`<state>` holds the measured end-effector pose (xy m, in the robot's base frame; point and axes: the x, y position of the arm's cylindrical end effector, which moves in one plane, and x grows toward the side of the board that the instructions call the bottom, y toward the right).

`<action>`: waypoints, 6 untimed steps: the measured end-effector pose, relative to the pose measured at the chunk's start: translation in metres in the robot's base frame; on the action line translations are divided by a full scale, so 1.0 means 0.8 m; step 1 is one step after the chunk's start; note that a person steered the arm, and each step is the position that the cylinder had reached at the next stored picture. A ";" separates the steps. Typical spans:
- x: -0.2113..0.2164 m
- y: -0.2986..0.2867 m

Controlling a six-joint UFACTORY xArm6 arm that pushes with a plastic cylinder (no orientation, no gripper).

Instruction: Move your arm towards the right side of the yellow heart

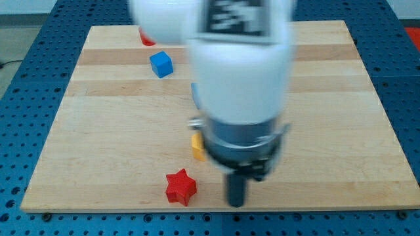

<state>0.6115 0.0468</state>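
Note:
A yellow block (197, 147) shows only as a small piece at the left edge of my arm; the rest is hidden, so its shape cannot be made out. My tip (236, 203) is near the board's bottom edge, below and to the right of that yellow piece. A red star (180, 187) lies to the left of my tip. A blue cube (161, 64) sits toward the view's top left. A red block (147, 39) is partly hidden at the top, behind my arm.
My white arm body (239, 72) covers the middle of the wooden board (98, 131) and hides what lies under it. A sliver of something blue (194, 93) shows at the arm's left edge. A blue perforated table surrounds the board.

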 end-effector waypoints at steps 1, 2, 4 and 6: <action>-0.044 0.113; -0.100 0.144; -0.178 0.067; -0.188 0.001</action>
